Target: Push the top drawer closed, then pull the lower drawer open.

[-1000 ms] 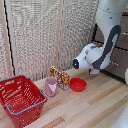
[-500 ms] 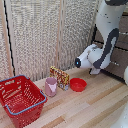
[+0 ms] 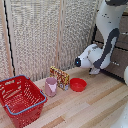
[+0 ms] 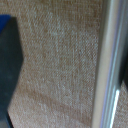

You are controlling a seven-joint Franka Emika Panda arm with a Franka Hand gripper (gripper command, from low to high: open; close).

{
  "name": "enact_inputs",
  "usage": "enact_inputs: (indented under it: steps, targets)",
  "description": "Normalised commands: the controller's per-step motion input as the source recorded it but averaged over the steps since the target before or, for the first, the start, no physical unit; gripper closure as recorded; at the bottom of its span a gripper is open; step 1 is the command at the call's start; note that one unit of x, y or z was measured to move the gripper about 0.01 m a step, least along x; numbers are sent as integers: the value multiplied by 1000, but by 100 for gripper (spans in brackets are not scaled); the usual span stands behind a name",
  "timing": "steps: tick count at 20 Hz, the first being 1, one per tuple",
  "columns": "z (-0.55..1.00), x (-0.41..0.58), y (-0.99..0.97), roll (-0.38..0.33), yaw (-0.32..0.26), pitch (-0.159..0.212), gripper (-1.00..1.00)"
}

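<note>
In the exterior view the nearest thing is a red wire basket (image 3: 20, 99) with a blue rim, sitting on the pale wooden worktop (image 3: 85, 107) at the exterior view's left, well apart from the hand. Farther in stand a pink cup (image 3: 50, 86) and, just beside it, a small patterned box (image 3: 60, 77); a red bowl (image 3: 78, 84) lies on the worktop between that box and the arm, the closest of these things to the hand.

The white and black arm (image 3: 102, 42) bends down at the exterior view's right, its wrist low above the worktop near the dark-brown cabinet. The hand (image 3: 93, 70) is at the lower end of the arm, next to the drawer fronts, and is mostly hidden by the arm's own links; I cannot tell how far its fingers are spread or whether they hold anything.

Beyond the arm, at the right edge, the top drawer (image 3: 123, 40) and the lower drawer (image 3: 117, 62) show as panels of dark wood, each with a thin silver handle; how far either one stands out from the cabinet cannot be judged here.

The wrist view is blurred: a woven beige surface fills most of it, with a pale metallic vertical bar (image 4: 109, 65) close by and a dark shape along one edge.

Behind everything runs a woven beige screen (image 3: 45, 35) in tall panels.
</note>
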Motion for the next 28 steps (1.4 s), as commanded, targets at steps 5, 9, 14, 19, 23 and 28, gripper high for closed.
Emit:
enact_inputs:
  steps: [5,9,14,19,23,28]
  targets:
    - [103,0,-4,32,0,-20,100]
    - [71,4,194,16,1,-64,100]
    - [91,36,405,0,0,-113,100]
    - [67,94,475,0,4,-119,100]
    - [9,56,644,-27,1,-118,100]
    - [0,3,781,-38,0,-87,100]
